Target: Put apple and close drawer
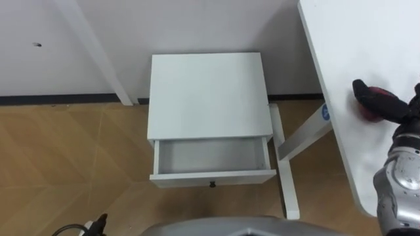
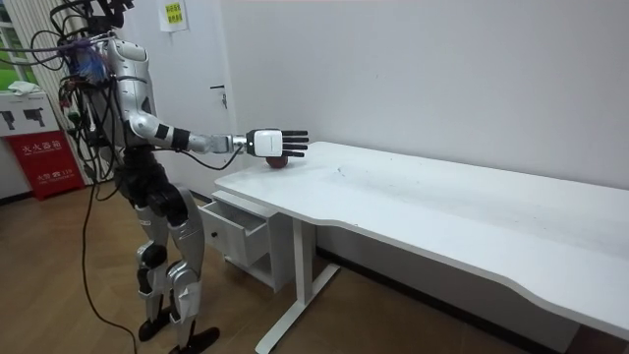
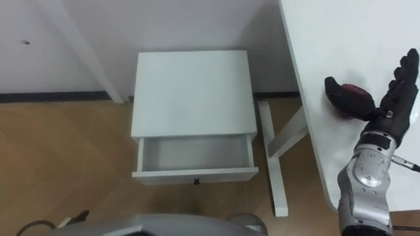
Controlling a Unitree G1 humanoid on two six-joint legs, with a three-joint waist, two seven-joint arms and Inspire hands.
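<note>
The robot is standing in front of a small white cabinet (image 3: 193, 92) against the wall, with the counter (image 3: 354, 33) running along its right side. The cabinet's drawer (image 3: 197, 174) is standing pulled out, and its inside is lying bare, so nothing is stowed yet.

The apple (image 3: 355, 97) is sitting on the counter near the end closest to the cabinet. The right hand (image 3: 384, 108) is reaching out over that end and bracketing the fruit: the thumb is passing over the top of the apple, and the fingers (image 3: 401, 69) are stretching out straight on the far side. The hand is spread wide and does not appear to be clamping anything; the apple looks to be resting on the counter rather than being lifted.

A dark tip at the lower left edge of the eye view is probably a piece of cable; the left hand (image 1: 98, 223) is out of that view, and its state cannot be told.

By this reckoning the task is barely beginning. The grasp is not yet made. What is left is closing on the apple, carrying it across to the drawer, setting it inside and pushing the drawer front in flush with the cabinet.
</note>
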